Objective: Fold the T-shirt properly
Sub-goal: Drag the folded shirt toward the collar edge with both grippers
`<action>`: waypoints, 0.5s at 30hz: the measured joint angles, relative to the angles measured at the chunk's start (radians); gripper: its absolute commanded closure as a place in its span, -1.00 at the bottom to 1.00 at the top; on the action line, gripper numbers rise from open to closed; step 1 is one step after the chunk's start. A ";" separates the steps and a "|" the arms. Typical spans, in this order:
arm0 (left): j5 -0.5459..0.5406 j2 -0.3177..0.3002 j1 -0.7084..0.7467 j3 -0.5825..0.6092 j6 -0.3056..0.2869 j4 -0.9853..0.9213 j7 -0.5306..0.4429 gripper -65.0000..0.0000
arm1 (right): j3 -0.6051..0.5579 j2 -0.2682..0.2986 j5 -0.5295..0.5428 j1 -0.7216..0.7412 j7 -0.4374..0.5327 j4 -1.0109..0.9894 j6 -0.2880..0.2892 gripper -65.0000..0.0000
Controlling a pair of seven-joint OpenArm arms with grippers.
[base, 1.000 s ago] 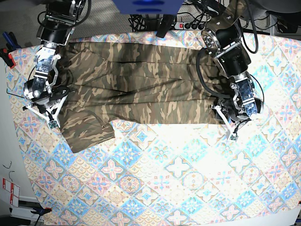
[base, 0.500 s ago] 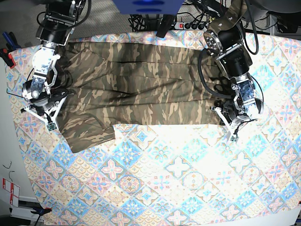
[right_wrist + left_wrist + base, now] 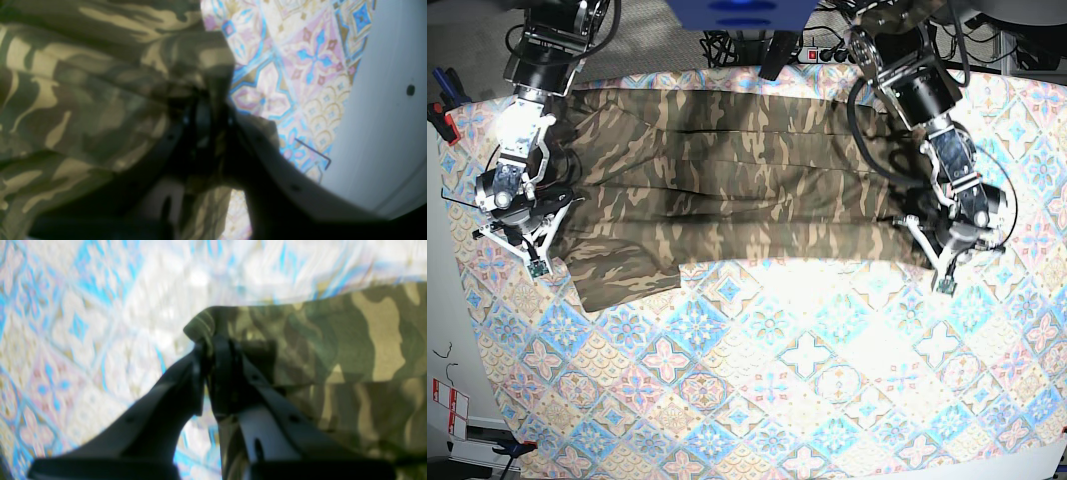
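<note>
Left gripper (image 3: 208,350) pinched on a T-shirt (image 3: 727,180) corner bunched between its jaws; right gripper (image 3: 206,113), though blurred, apparently clamps a fold likewise, above the tablecloth (image 3: 807,380).

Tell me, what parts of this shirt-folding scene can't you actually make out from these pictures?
- Left wrist view: motion blur smears the tablecloth; the left hand hides the T-shirt edge it pinches.
- Right wrist view: the right hand is dark and buried in cloth, so its fingertips can't be told apart.
- Base view: the arms cover both shirt ends; the collar can't be found.
</note>
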 measured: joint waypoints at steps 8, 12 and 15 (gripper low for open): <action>-0.054 -0.003 0.139 0.001 -0.002 0.189 -0.006 0.89 | 0.002 -0.003 0.007 -0.069 -0.001 0.017 0.003 0.87; -0.117 -0.042 0.224 0.005 -0.006 0.242 0.000 0.89 | 0.004 -0.015 0.015 -0.113 0.005 0.111 0.000 0.87; -0.119 -0.060 0.251 0.005 0.002 0.243 -0.001 0.89 | 0.004 -0.042 0.018 -0.142 0.008 0.165 0.001 0.87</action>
